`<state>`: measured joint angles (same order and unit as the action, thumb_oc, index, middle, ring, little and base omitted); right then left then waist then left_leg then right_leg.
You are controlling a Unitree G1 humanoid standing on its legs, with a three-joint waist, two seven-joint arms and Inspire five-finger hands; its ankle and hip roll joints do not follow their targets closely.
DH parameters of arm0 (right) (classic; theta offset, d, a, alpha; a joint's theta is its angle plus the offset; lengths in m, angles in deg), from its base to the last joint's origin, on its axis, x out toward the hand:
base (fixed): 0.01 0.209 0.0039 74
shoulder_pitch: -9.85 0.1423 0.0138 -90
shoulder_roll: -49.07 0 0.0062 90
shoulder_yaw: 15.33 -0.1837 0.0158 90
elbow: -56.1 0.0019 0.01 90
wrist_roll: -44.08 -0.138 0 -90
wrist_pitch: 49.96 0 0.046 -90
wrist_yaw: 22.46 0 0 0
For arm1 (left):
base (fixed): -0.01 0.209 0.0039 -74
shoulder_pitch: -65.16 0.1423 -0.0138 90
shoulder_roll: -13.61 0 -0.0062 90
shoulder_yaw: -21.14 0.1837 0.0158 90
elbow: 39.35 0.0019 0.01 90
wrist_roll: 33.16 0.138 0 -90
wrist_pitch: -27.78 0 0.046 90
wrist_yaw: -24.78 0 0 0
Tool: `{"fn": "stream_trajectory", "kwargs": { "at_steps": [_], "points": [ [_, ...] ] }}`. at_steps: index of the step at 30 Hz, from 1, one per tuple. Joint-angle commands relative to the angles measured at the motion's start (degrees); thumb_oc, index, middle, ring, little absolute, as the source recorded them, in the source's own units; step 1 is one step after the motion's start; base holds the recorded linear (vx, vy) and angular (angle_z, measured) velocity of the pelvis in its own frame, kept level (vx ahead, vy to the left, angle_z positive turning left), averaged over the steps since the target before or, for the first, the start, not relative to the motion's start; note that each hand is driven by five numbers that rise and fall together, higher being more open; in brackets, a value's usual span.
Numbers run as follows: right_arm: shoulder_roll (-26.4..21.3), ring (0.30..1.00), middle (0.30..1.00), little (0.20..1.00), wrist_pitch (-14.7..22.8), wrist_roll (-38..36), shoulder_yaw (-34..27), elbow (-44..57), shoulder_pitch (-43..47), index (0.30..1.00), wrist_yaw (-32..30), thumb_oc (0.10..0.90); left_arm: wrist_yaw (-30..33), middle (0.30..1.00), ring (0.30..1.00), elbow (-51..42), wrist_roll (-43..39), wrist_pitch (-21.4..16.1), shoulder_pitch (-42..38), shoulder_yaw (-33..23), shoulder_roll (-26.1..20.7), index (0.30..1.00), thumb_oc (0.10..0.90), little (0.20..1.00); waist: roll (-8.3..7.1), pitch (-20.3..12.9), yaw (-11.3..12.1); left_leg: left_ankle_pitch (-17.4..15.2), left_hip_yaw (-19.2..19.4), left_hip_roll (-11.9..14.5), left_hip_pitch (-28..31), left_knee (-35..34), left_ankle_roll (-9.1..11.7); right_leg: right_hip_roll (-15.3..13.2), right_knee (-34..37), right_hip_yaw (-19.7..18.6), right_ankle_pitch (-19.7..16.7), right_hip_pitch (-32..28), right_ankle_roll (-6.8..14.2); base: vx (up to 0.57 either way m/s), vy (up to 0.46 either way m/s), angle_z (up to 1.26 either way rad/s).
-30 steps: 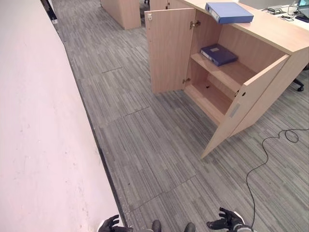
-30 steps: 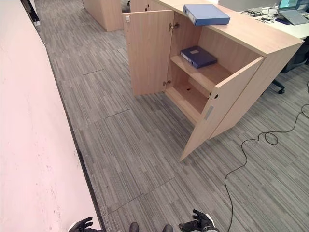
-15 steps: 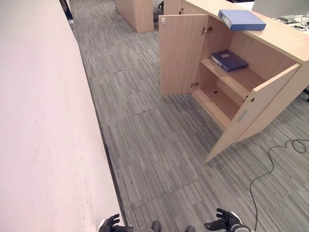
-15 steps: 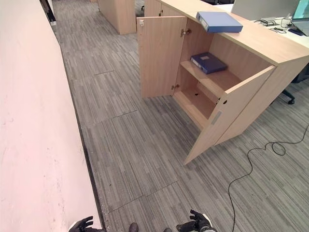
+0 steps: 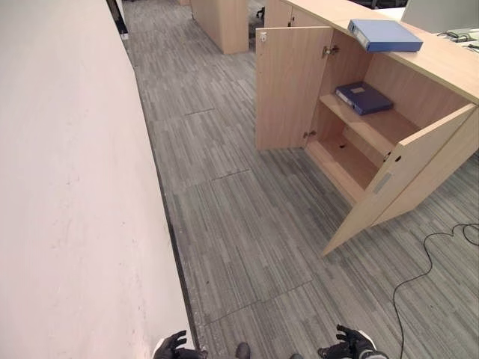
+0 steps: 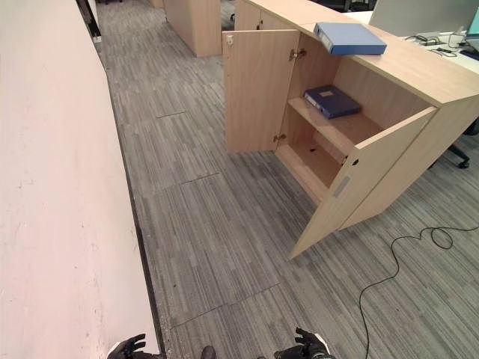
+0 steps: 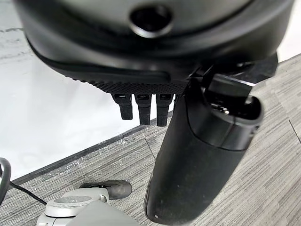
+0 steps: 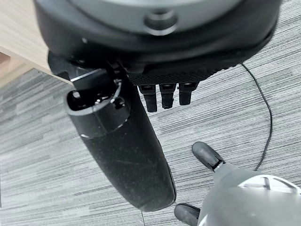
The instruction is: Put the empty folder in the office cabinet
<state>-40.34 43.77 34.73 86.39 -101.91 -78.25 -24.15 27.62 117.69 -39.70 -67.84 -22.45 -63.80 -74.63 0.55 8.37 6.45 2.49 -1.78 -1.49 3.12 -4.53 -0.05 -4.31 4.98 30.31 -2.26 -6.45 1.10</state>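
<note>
Task barely begun. The light blue folder (image 5: 384, 34) lies on top of the office cabinet (image 5: 441, 63), whose doors stand open; a darker folder (image 5: 364, 97) occupies the upper shelf. Left hand (image 5: 171, 347) and right hand (image 5: 350, 345) hang empty, fingers relaxed, well apart from the cabinet. Approach, pickup and placement all remain.

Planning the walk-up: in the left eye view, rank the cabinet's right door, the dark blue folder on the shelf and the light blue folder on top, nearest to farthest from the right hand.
1. Right door, swung open toward the right hand.
2. Dark blue folder, on the upper shelf inside.
3. Light blue folder, on the cabinet top, farthest back.
</note>
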Motion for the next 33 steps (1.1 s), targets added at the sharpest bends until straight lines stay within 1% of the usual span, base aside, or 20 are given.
{"fn": "stream_trajectory", "kwargs": {
  "at_steps": [1, 5, 8, 13, 21, 29, 33],
  "points": [
    [-2.28, 0.900, 0.900, 0.900, 1.52, -0.12, 0.69, -0.12, 3.01, 0.900, -0.32, 0.800, 0.29, 0.900, 0.900, 2.74, -2.32, -1.43, -3.92, 0.01, -1.26, 0.900, 0.800, 0.900, -0.02, 2.35, 1.16, -3.27, 1.28, 6.49, -1.85, 3.68, 5.26, -1.99, -0.64, -3.24, 7.39, -3.60, 3.44, 0.01, -0.101, 0.03],
    [-2.66, 0.900, 0.900, 0.900, 1.51, 0.12, 1.20, -0.42, 3.59, 0.900, -0.42, 0.800, 0.37, 0.900, 0.900, 3.05, -2.84, -1.41, -3.87, -0.35, -1.03, 0.900, 0.800, 0.900, -0.10, 3.12, 1.55, -3.99, 1.46, 6.89, -2.93, 6.89, 5.79, -1.37, -0.47, -4.00, 7.63, -3.25, 2.88, 0.01, -0.097, 0.00],
    [-3.48, 0.900, 0.900, 0.900, 1.51, 0.35, 1.36, -0.36, 3.83, 0.900, -0.43, 0.800, 0.27, 0.900, 0.900, 2.97, -3.16, -1.45, -3.74, -0.37, -0.63, 0.900, 0.800, 0.900, -0.06, 3.46, 1.80, -4.21, 1.79, 7.14, -3.43, 8.46, 6.24, -1.08, -0.17, -3.70, 7.72, -3.35, 2.68, 0.00, -0.059, -0.01],
    [-4.19, 0.900, 0.900, 0.900, 1.69, 0.27, 1.33, -0.49, 3.77, 0.900, -0.42, 0.800, 0.01, 0.900, 0.900, 2.84, -2.92, -1.32, -3.07, -0.05, -0.46, 0.900, 0.800, 0.900, 0.31, 3.13, 1.63, -3.67, 2.47, 7.92, -2.27, 7.10, 6.26, -0.42, 0.02, -3.76, 8.02, -3.97, 2.45, 0.01, -0.033, -0.05],
    [-4.12, 0.900, 0.900, 0.900, 1.69, -0.14, 0.84, -0.86, 3.48, 0.900, -0.48, 0.800, 0.05, 0.900, 0.900, 2.68, -3.08, -1.17, -3.09, -0.16, -0.57, 0.900, 0.800, 0.900, 0.46, 2.47, 1.24, -3.04, 2.82, 8.17, -1.12, 4.39, 6.01, -0.47, -0.02, -3.57, 7.62, -3.91, 2.77, 0.00, -0.001, -0.01],
    [-3.46, 0.900, 0.900, 0.900, 1.26, 0.03, 0.85, -1.26, 2.97, 0.900, -0.31, 0.800, -0.04, 0.900, 0.900, 2.82, -2.50, -1.19, -2.95, -0.08, -0.42, 0.900, 0.800, 0.900, 0.34, 2.07, 1.19, -3.03, 2.90, 7.85, -0.32, 2.90, 5.63, -1.06, -0.06, -3.76, 6.95, -3.78, 3.34, 0.00, 0.026, -0.02],
    [-2.92, 0.900, 0.900, 0.900, 1.04, 0.18, 0.92, -1.36, 2.81, 0.900, -0.27, 0.800, -0.05, 0.900, 0.900, 3.22, -2.21, -0.98, -2.77, -0.04, -0.47, 0.900, 0.800, 0.900, 0.27, 1.90, 1.01, -3.33, 2.75, 7.22, -0.12, 2.76, 5.16, -1.62, -0.34, -3.97, 6.66, -3.79, 3.60, 0.00, 0.049, 0.00]
  ]
}}
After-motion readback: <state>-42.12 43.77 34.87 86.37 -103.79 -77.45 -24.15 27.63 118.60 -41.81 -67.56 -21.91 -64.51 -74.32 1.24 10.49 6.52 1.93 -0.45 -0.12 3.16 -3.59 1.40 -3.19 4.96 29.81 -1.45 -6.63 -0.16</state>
